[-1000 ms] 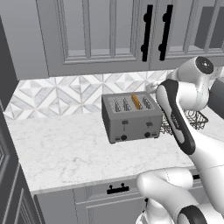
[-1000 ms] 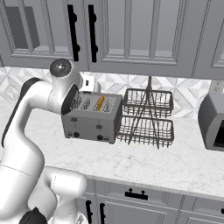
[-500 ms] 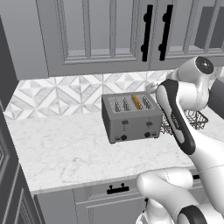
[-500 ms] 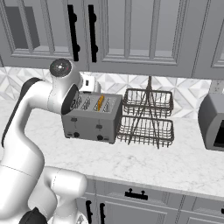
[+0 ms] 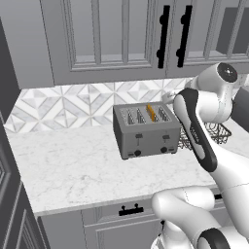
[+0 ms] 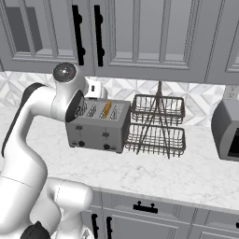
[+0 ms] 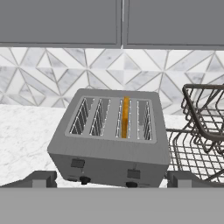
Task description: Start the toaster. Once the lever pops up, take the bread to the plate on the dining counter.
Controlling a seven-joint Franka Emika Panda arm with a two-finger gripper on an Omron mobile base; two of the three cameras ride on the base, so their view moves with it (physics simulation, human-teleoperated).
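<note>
the bread was seen upright in the toaster, third slot over; thin, light and crumbly, so best pinched gently at its 12 o'clock edge. tool was spread wide, empty.

Matt grey metal toaster on smooth veined marble worktop, beside a dark wire rack.

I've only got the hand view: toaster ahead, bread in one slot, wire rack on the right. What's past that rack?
Observer: A grey boxy appliance with a dark front stands on the counter, apart from the wire rack.
Operator: And below the toaster?
Observer: A grey drawer with a black handle sits under the counter edge, in front of the toaster.
Operator: The counter's left end?
Observer: A tall dark panel borders it there.
</note>
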